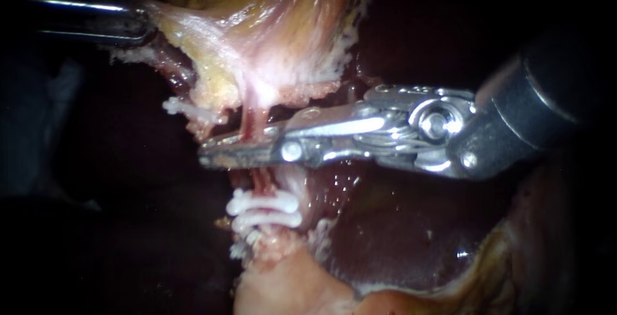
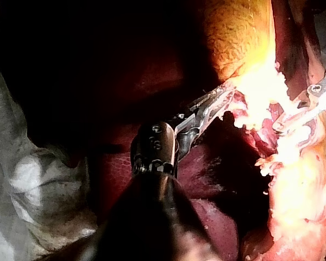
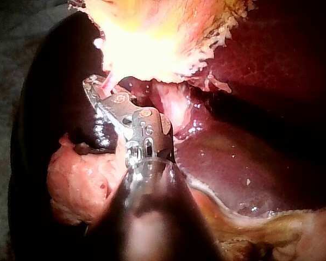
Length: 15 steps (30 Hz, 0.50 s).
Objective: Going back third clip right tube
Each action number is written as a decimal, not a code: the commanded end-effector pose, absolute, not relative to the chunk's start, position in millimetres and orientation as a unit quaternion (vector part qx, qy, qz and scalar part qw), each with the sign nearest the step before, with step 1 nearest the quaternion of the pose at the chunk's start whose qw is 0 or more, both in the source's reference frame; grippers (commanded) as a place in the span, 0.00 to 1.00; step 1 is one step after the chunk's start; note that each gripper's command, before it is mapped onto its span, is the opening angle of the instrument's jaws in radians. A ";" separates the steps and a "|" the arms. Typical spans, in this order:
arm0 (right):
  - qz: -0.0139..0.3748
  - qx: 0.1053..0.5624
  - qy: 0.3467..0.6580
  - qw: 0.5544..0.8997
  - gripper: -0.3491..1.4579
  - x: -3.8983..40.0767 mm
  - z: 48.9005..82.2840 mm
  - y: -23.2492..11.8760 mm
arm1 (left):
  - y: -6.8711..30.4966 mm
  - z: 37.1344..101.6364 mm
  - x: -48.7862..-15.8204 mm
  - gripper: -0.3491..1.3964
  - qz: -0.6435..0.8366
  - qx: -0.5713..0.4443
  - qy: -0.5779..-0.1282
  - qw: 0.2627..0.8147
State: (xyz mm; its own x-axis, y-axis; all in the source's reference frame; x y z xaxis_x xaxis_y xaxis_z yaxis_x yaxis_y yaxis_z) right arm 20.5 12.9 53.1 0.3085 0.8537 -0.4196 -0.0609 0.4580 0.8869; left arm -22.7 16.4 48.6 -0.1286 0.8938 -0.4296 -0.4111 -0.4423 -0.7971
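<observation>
Right instrument point(image 1: 209, 153): its jaws stand narrow, closed across the right tube point(image 1: 252, 121), one jaw in front of it and one behind, just above the two white clips point(image 1: 263, 203). The tube climbs from those clips as a thin pink strand, wet and pulled taut, into the gallbladder point(image 1: 283, 32) well above them. It looks soft, slippery and easy to tear. I reckon any sideways drag could rip it or shift a clip, so the jaws want to let go fully, then draw straight out along the shaft. Up and to the left of the clips, the left instrument point(image 1: 138, 26) has its jaws clamped on gallbladder tissue. That is the sensible hold: the tougher wall, not the tube. Dark liver point(image 1: 398, 238) lies right of the clips.
</observation>
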 end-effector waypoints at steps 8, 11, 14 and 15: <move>0.325 0.410 0.497 0.693 0.21 20.5 53.3 13.0 | 16.3 48.5 -22.7 0.00 0.706 -0.471 -0.255 0.462; 0.328 0.409 0.512 0.681 0.41 21.1 53.8 13.2 | 16.3 48.6 -22.8 0.00 0.706 -0.471 -0.255 0.462; 0.328 0.406 0.513 0.681 0.44 21.4 54.7 13.1 | 16.3 48.6 -22.8 0.00 0.706 -0.471 -0.255 0.462; 0.326 0.407 0.513 0.682 0.44 21.4 55.2 12.9 | 16.3 48.6 -22.8 0.00 0.706 -0.471 -0.255 0.462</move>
State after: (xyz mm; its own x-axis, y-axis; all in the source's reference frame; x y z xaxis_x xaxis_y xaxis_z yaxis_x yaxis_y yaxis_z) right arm 21.6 12.7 55.5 0.2592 0.8615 -0.4366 -0.0275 0.4584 0.8883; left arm -22.8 16.3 48.6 -0.1284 0.8935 -0.4303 -0.4122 -0.4427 -0.7963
